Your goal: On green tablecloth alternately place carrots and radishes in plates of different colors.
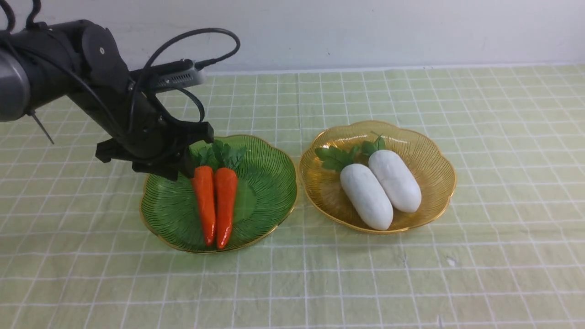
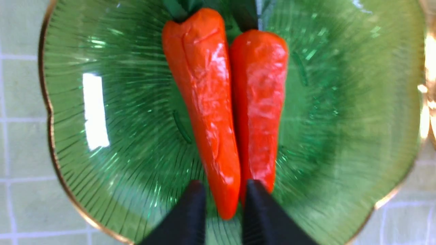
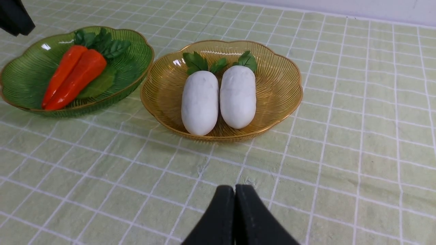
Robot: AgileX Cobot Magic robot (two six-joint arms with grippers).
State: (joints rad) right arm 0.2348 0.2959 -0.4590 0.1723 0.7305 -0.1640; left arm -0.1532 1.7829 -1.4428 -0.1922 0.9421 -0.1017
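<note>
All views share the green plate [image 1: 267, 183], left wrist closest.

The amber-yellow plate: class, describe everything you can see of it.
The amber-yellow plate looks like translucent ribbed plastic with a scalloped, gold-edged rim. It sits flat on the green tablecloth, right of the green plate, their rims close together. Two white radishes lie in it side by side, touching, with their leafy ends on the far side.

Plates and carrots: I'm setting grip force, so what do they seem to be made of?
Green plate and amber plate: probably hard translucent plastic, glossy; ribbed walls glow through and carry sharp highlights, with gilt rims. Carrots: glossy orange skin with wrinkles and bright reflections, likely painted foam or soft plastic; cannot tell which.
</note>
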